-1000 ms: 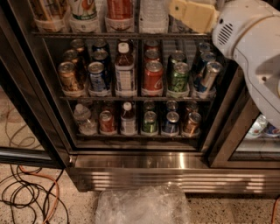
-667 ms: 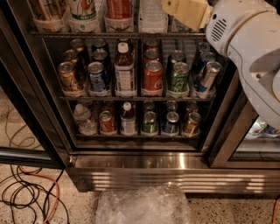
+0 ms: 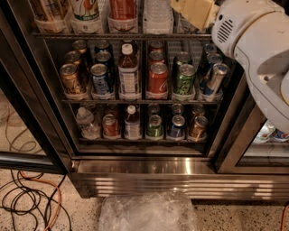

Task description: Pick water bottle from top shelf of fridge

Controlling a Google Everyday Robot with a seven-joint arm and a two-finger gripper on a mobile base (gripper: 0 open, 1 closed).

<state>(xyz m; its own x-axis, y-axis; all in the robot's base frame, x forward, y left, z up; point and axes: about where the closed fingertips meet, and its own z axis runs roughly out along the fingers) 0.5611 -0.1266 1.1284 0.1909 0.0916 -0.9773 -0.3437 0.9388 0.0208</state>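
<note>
- Compared with one second ago, the gripper [image 3: 193, 11] sits slightly further left, closer to the water bottle [image 3: 158, 14]; the stock on the racks is unchanged.
- We locate the water bottle on the top shelf [image 3: 90, 35], upright in a translucent tray, between a red-labelled bottle [image 3: 123, 9] on its left and the gripper on its right. Only its ribbed lower body is in view; the cap and label are cut off at the upper edge.
- We judge the bottle moderately heavy if full, with a thin wall that yields under squeeze and a smooth, possibly damp surface. We recommend taking hold across the ribbed body, above the tray lip, with moderate force.
- The gripper hangs just beside the bottle at shelf level, carried by the white arm [image 3: 253, 49]. It is set wide, but we cannot tell whether it touches the bottle.
- Lower racks of the fridge [image 3: 144, 168] hold cans [image 3: 158, 79] and small bottles; cables [image 3: 27, 198] lie on the floor at left.
</note>
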